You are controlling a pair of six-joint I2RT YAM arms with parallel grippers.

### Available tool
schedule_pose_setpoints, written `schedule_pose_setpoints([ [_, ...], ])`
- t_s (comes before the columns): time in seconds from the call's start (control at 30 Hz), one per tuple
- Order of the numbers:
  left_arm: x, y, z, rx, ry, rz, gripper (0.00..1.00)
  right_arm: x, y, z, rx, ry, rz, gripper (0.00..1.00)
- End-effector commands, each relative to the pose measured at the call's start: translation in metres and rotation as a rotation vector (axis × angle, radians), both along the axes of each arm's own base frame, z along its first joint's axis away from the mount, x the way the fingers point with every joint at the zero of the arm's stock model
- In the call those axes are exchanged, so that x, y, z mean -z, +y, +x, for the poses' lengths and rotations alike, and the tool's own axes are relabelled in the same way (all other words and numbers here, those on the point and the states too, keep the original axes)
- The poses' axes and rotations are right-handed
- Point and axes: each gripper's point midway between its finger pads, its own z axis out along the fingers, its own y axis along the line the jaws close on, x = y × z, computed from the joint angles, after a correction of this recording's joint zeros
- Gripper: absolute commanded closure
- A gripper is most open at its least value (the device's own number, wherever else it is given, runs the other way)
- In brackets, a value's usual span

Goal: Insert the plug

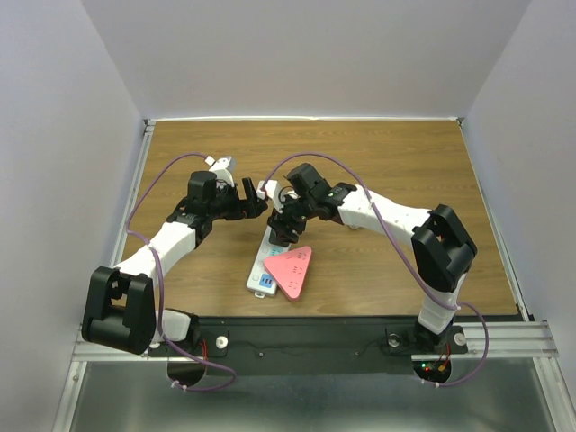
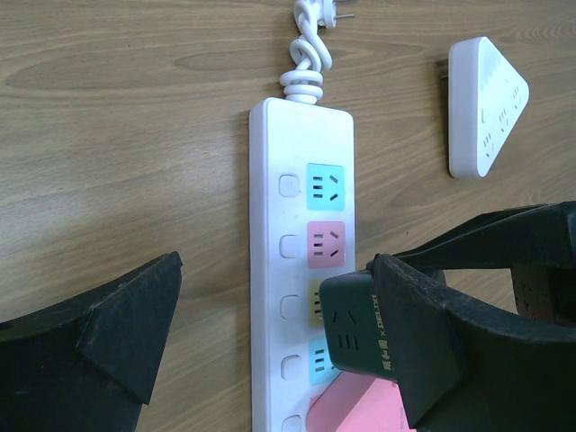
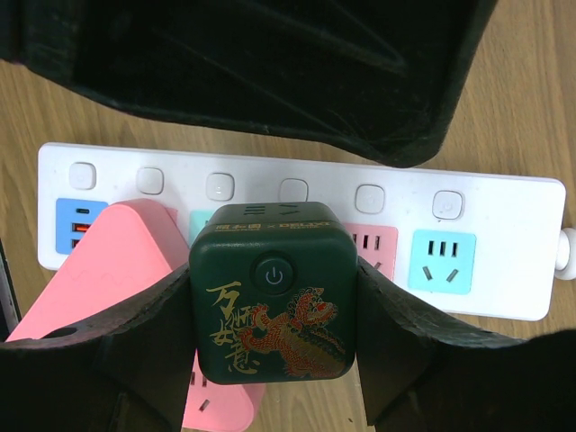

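A white power strip with coloured sockets lies mid-table; it also shows in the left wrist view and the right wrist view. My right gripper is shut on a dark green cube plug with a gold and red dragon print. It holds the cube over the strip's yellow socket, between the teal and pink ones. I cannot tell whether its prongs are in. My left gripper is open and empty, held well above the table, to the left of the strip's far end.
A pink triangular adapter sits on the strip's near end, close beside the cube. A white triangular adapter lies on the wood past the strip. The strip's coiled white cord and plug trail from its far end.
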Motion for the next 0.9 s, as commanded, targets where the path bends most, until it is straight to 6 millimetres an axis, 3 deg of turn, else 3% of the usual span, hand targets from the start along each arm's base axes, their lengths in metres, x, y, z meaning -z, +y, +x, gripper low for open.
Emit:
schedule_pose_setpoints([
  [0.0,-0.004,-0.002,0.003,0.012,-0.024,-0.017,0.01,-0.005,0.008,0.003,-0.009,-0.03,0.025,0.99],
  [0.87,-0.005,-0.003,0.001,0.021,-0.025,-0.021,0.01,0.008,0.0,0.014,0.051,-0.062,-0.038,1.0],
])
